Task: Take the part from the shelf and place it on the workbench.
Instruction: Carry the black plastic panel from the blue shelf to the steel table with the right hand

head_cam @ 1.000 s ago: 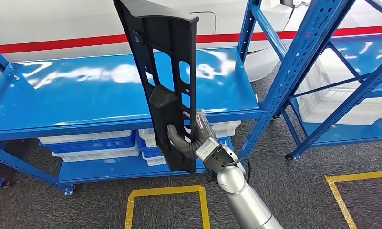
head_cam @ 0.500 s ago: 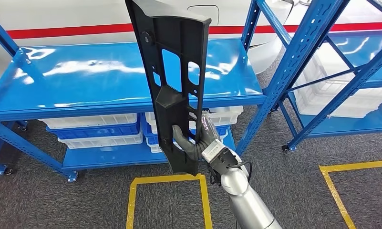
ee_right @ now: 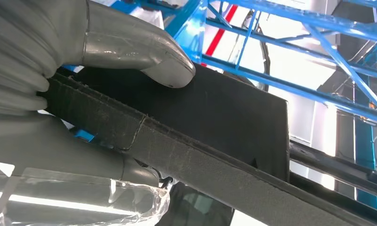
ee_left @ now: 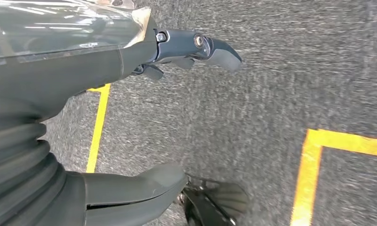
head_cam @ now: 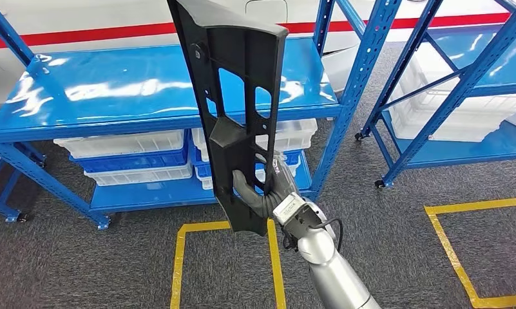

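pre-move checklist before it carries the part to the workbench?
1. Grip: right hand holds the black part near its lower end, thumb pressed on its face. ok.
2. Part off the shelf: it is lifted in front of the blue shelf. ok.
3. Part attitude: upright, slightly tilted, long end high above the hand. ok, though it looks top-heavy.
4. Left hand: holds nothing, hangs over the carpet. ok.
5. Workbench location: cannot tell.
6. Path: shelf upright stands close to the part's right. cannot tell.
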